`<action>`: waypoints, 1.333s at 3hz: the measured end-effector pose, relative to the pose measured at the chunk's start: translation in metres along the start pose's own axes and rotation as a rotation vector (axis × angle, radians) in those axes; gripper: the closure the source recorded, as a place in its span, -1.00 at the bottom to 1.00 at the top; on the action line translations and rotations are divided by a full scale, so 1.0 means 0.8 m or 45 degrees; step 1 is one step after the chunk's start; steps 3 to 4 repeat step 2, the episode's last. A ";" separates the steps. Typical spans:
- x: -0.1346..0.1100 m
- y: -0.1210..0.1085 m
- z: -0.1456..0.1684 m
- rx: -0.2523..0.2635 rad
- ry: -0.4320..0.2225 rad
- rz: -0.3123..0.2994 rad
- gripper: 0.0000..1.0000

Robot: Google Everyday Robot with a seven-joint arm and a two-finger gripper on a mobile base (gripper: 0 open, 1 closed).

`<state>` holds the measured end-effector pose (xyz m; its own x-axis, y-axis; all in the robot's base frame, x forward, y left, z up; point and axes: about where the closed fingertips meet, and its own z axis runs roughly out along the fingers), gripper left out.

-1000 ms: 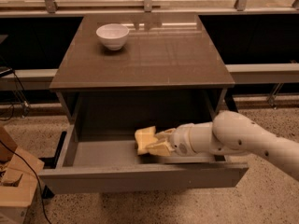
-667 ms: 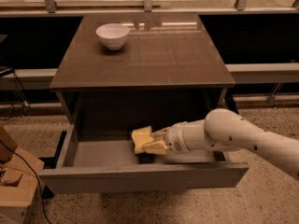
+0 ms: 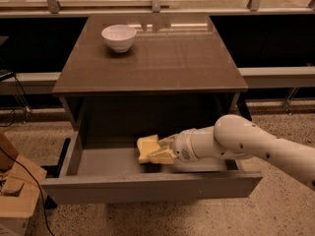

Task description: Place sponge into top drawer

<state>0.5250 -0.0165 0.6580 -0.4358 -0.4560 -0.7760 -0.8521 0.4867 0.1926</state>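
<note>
Sponge (image 3: 145,145) being released from the gripper (image 3: 156,151), low inside the open top drawer (image 3: 147,187) near its middle. Reaches in over the front panel from the right, probably to let go clear of the walls. Up on the cabinet top (image 3: 147,68), a white bowl (image 3: 118,37).

Sponge (image 3: 146,146): small pale-yellow soft block, rounded edges, tilted, one corner up. Inside top drawer (image 3: 147,189), over middle of drawer floor, nearer front panel than back wall; touching floor or just above it, unclear. Top drawer: wide, shallow, grey-brown, plain flat front panel, pulled fully out, interior exposed. Gripper (image 3: 155,150): inside drawer, right of sponge, yellowish fingers opening at sponge's right end.
</note>
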 end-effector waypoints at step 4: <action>0.000 0.001 0.002 -0.004 0.001 -0.001 -1.00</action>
